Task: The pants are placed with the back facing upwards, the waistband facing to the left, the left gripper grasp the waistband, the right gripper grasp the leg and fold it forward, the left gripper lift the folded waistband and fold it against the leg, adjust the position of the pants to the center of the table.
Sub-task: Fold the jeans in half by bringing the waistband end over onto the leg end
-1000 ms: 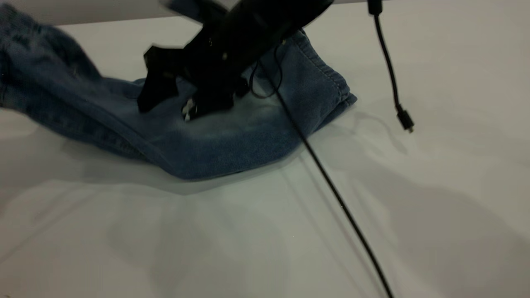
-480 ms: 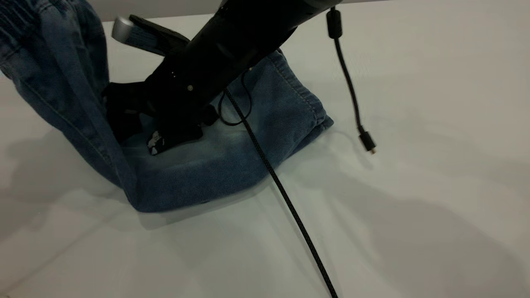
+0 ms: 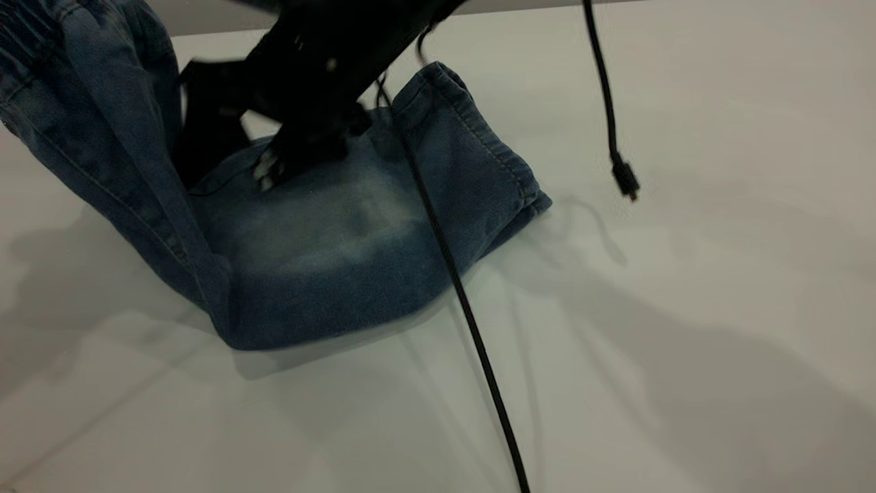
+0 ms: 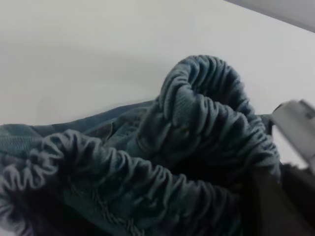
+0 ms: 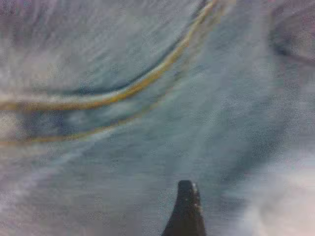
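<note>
Denim first: the pants [image 3: 328, 233] lie folded on the white table [image 3: 684, 308], and I'll place everything off that blue bundle. Its hem end [image 3: 493, 157] points toward the far right of the table, stitched cuffs stacked one on the other. At the opposite end the waistband [image 4: 197, 128] is hoisted off the surface, a sheet of denim rising steeply from the fold line at the near edge of the bundle. On my left wrist feed the gathered elastic fills the view, bunched into two ruffled ridges right against the camera, so my left gripper [image 4: 295, 128] has its fingers clamped on the waistband, with only a grey finger edge showing beside the cloth. My right gripper [image 3: 274, 164] is down at the far left of the flat folded part, its black body hanging beyond the faded patch and a pale-tipped finger at the fabric; I cannot tell how wide it stands. On the right wrist feed I get blurred denim with yellow seam stitching and one dark fingertip [image 5: 186, 206] close over it. A black cable [image 3: 465, 308] runs from that arm across the bundle toward the near table edge, and a second loose cable with a plug [image 3: 624, 179] dangles beyond the hem end
</note>
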### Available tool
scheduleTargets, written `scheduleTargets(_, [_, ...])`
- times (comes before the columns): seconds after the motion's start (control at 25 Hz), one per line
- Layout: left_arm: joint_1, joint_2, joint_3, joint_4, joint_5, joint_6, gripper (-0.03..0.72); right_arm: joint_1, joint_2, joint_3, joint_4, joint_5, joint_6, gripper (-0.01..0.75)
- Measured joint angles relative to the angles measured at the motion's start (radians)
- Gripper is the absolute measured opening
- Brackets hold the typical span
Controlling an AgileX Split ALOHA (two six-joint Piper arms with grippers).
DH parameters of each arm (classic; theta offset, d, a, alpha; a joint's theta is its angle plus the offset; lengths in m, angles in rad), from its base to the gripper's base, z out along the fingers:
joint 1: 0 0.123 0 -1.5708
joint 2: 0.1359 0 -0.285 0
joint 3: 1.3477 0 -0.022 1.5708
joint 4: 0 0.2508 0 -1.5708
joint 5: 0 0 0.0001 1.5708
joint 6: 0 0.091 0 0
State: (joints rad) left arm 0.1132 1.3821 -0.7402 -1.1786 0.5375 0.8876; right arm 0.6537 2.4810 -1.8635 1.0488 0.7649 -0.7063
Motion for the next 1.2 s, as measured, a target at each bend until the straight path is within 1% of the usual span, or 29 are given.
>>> scheduleTargets(0.32, [0.000,0.000,0.000,-0.001,0.014,0.021,0.095,-0.108,0.006,0.000,-0.284,0.067,0.167,0.526])
scheduleTargets(0.4, [-0.006,0.001,-0.001,-0.003,0.028,0.025,0.094,-0.109,0.013,0.000,-0.329,0.074,0.201,0.526])
scheduleTargets(0.48, [-0.026,0.001,-0.006,-0.028,0.030,0.041,0.094,-0.103,0.023,0.000,-0.347,0.075,0.209,0.526])
scheduleTargets(0.56, [-0.058,0.002,-0.024,-0.065,0.012,0.077,0.094,-0.095,0.034,0.000,-0.345,0.073,0.209,0.526])
scheduleTargets(0.72, [-0.156,0.005,-0.078,-0.135,-0.058,0.112,0.094,-0.084,0.036,0.000,-0.308,0.072,0.209,0.526])
scheduleTargets(0.92, [-0.282,0.041,-0.103,-0.146,-0.151,0.112,0.094,-0.066,0.037,0.000,-0.288,0.070,0.208,0.526])
scheduleTargets(1.08, [-0.349,0.076,-0.103,-0.159,-0.172,0.117,0.094,-0.068,0.030,0.000,-0.290,0.086,0.207,0.526])
scheduleTargets(1.2, [-0.376,0.084,-0.103,-0.166,-0.194,0.127,0.094,-0.077,0.003,0.000,-0.291,0.086,0.207,0.526])
